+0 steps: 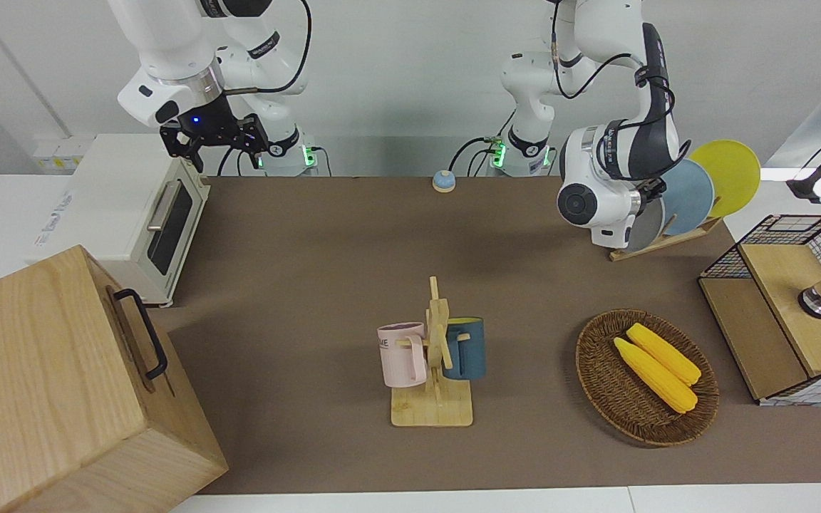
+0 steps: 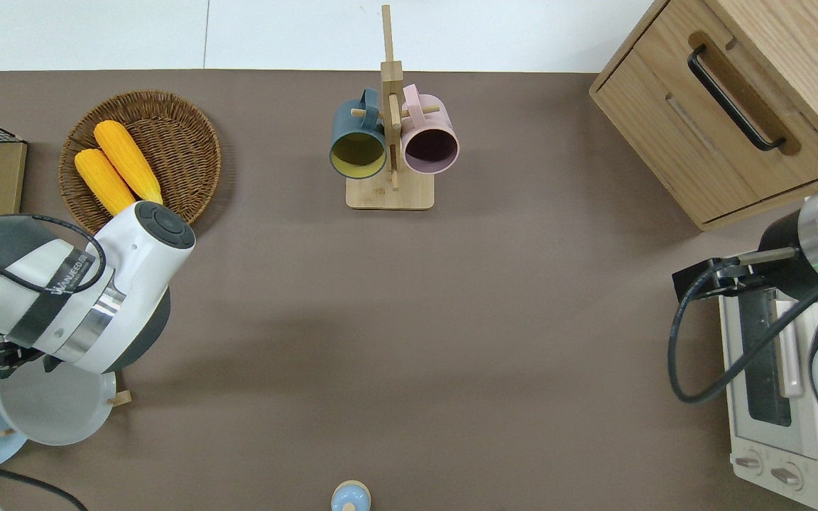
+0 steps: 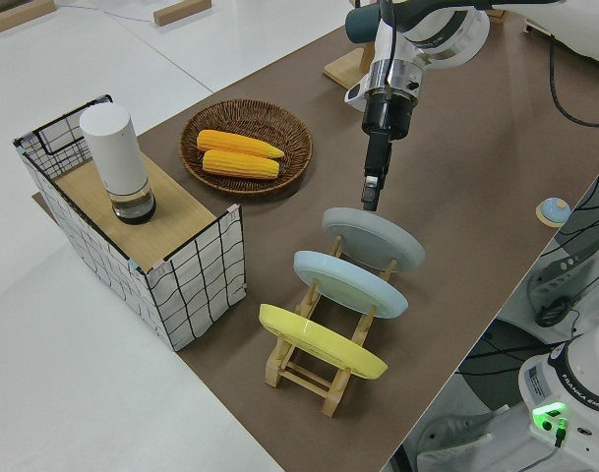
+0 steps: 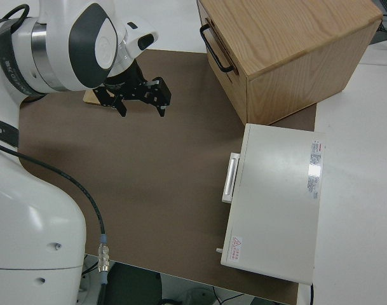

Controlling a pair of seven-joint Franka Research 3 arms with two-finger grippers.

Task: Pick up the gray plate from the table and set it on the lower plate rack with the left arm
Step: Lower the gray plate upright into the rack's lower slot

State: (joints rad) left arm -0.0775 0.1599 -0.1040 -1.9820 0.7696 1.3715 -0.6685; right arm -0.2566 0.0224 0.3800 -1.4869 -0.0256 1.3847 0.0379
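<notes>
Left side view has my left pincer just above the gray plate seated in the lower plate rack, its spread unreadable; lifting crookedly could drag it out.

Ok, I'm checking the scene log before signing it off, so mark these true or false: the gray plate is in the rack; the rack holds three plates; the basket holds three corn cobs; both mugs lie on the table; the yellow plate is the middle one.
1. True: the gray plate stands in the rack.
2. True.
3. False: the basket holds two corn cobs.
4. False: the mugs hang on the mug stand.
5. False: the blue plate is in the middle; the yellow plate is at one end.
</notes>
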